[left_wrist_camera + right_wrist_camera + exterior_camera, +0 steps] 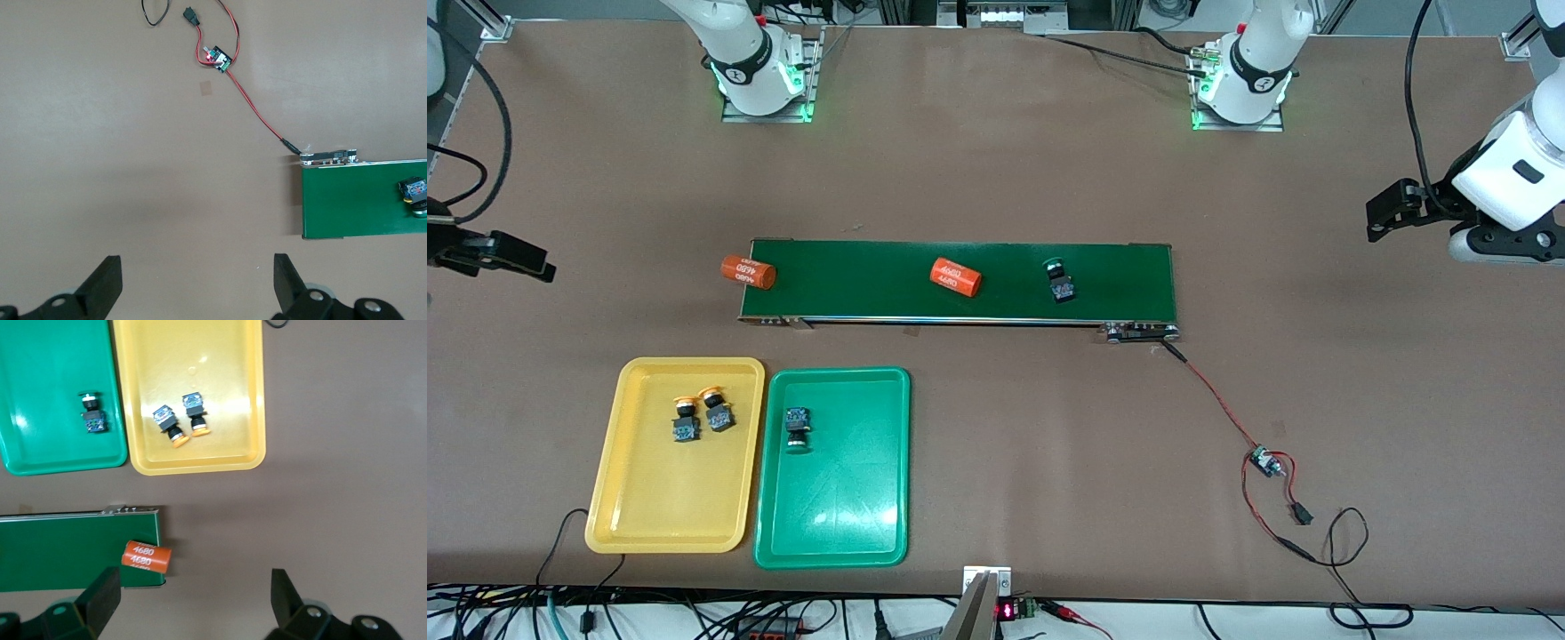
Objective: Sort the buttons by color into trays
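Yellow plastic forms one tray, low in the front view toward the right arm's end of the table, with the green tray just beside it. Two yellow-capped buttons lie touching or nearly touching in the yellow tray's upper half. One green-capped button lies on its side in the green tray, cap pointing toward the front camera. The other green-capped button lies on the dark-green conveyor belt at mid-frame, toward the left arm's end of the belt.

Two orange cylinders carry white print. One lies on the belt near its middle; its digits are too small to read. The other overhangs the belt's end toward the right arm, and the right wrist view shows "4680" printed twice on it.

A red-and-black wire runs from the belt's corner to a small circuit board in the lower right of the front view.

The left gripper hangs over bare table at the front view's right edge, its fingers spread wide apart and empty. The right gripper hangs at the left edge of the front view, over bare table near the overhanging cylinder, fingers likewise apart and holding nothing.
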You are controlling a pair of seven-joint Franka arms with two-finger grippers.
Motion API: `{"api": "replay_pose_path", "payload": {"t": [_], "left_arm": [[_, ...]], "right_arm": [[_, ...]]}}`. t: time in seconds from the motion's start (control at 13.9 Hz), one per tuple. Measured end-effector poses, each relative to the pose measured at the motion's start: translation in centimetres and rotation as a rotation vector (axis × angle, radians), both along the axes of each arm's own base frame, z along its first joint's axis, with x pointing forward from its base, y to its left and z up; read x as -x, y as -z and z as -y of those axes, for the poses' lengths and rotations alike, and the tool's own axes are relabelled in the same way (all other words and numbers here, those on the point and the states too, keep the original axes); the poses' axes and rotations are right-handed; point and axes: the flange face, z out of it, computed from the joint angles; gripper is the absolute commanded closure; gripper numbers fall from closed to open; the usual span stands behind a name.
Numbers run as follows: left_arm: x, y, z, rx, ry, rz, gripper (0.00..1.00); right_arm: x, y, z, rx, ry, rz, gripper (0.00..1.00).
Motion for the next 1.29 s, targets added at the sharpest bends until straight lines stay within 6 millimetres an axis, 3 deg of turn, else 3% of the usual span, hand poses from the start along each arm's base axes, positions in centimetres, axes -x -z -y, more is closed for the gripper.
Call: {"api": "replay_pose_path", "payload": {"t": [0.57, 0.79, 1.0, 1.29], "left_arm": [[0.1, -0.1, 0.0, 0.002, 0.040, -0.001, 0.00], [0.2, -0.4, 0.9, 0.002, 0.057, 0.004, 0.00], [0.4, -0.6, 1.1, 0.002, 0.061, 0.008, 0.00], [0.3, -0.7, -0.4, 0.002, 0.041, 0.009, 0.00]], "right_arm": [[0.8, -0.1, -0.5, -0.006, -0.008, -0.038, 0.00], [0.8, 0.3, -1.4, -0.007, -0.024, -0.046, 0.00], [0.6, 0.9, -5.6, -0.006, -0.082, -0.057, 0.00], [0.6, 3.2, -15.3, 0.012, -0.122, -0.076, 0.00]]}}
